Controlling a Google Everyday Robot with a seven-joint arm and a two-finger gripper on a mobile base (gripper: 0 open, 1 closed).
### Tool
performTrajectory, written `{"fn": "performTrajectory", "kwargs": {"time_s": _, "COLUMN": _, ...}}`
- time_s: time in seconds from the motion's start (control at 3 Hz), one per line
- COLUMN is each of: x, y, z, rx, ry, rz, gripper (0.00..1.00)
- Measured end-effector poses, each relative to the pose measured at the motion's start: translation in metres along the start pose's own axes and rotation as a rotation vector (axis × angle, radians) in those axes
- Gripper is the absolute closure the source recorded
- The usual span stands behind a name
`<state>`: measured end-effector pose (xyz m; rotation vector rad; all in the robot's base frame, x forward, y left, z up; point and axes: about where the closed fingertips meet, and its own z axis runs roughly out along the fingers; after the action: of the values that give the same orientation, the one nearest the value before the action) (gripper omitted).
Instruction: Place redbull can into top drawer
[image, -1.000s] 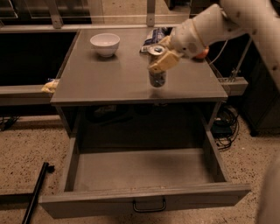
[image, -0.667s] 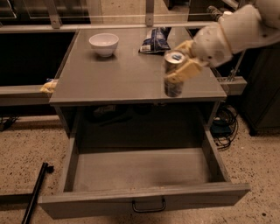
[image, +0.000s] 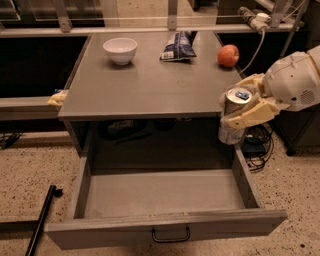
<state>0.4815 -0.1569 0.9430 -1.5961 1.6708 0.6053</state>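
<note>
**Can gripped beside the table's right edge, over the open drawer**

Nearest, the top drawer (image: 100, 231) stands pulled out: a wide, shallow grey box with a flat front panel, a smooth floor and a small dark loop handle (image: 171, 235) at its centre. Above its right side wall is the gripper (image: 231, 107). Its cream, blocky fingers (image: 252, 116) are clamped around the redbull can (image: 230, 136), holding the slim cylinder nearly upright just off the table's (image: 150, 85) right edge (shiny silver top and blue tab facing up). Farther back on the matte grey tabletop sit a round white bowl (image: 120, 50), a crinkled blue snack bag (image: 178, 46) and a reddish apple (image: 228, 55).
</note>
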Motion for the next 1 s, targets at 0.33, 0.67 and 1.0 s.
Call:
{"fn": "performTrajectory", "kwargs": {"time_s": 0.33, "x": 0.027, "y": 0.003, "z": 0.030, "rx": -0.052, "ry": 0.011, "rz": -0.043, "gripper": 1.00}}
{"fn": "performTrajectory", "kwargs": {"time_s": 0.67, "x": 0.062, "y": 0.007, "z": 0.069, "rx": -0.098, "ry": -0.059, "rz": -0.061, "gripper": 1.00}}
{"fn": "performTrajectory", "kwargs": {"time_s": 1.0, "x": 0.093, "y": 0.010, "z": 0.110, "rx": -0.143, "ry": -0.136, "rz": -0.074, "gripper": 1.00}}
